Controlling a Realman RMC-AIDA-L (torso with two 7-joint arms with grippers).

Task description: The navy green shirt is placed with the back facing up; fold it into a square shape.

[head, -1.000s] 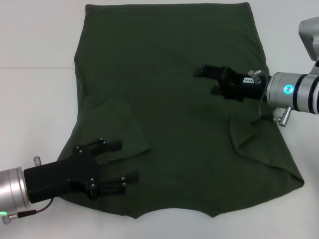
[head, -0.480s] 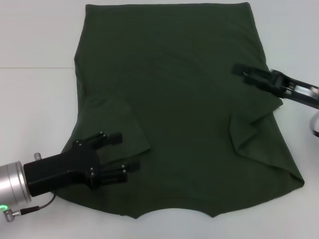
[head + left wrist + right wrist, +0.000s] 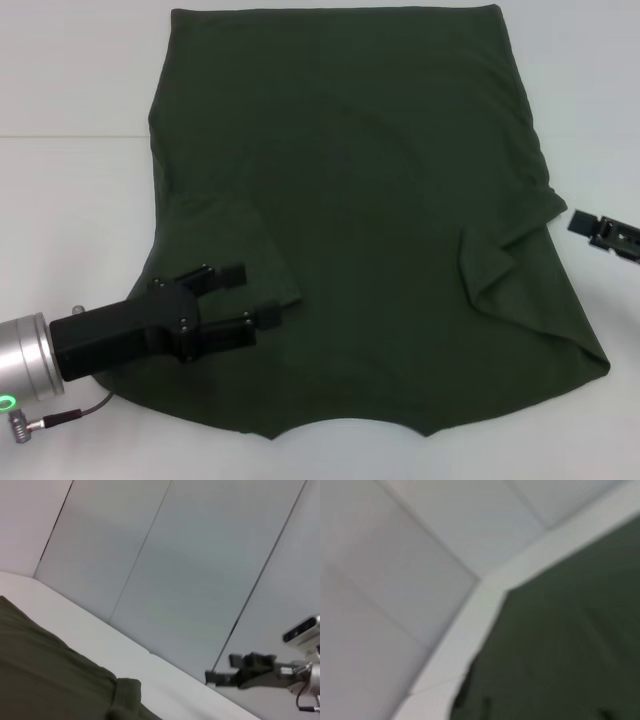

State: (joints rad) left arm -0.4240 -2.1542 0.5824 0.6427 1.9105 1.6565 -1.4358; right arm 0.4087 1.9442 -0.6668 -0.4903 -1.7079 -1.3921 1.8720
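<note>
The navy green shirt (image 3: 360, 200) lies flat on the white table, hem at the far side and neckline at the near edge. Both sleeves are folded inward: the left one (image 3: 235, 240) and the right one (image 3: 500, 270). My left gripper (image 3: 248, 296) is open and well above the shirt's near left part, its fingers beside the folded left sleeve's corner and holding nothing. My right gripper (image 3: 600, 232) is off the shirt at the right edge of the head view, over bare table. The left wrist view shows it (image 3: 220, 669) farther off with its fingers apart. The shirt also shows in both wrist views (image 3: 40, 670) (image 3: 570, 650).
The white table (image 3: 70, 200) surrounds the shirt, with bare strips on the left, the right and along the near edge. Grey wall panels (image 3: 190, 570) stand behind the table.
My right gripper has drawn back to the right, from above the shirt's right half to beyond its edge. My left gripper has edged slightly forward, its fingers still fully apart.
</note>
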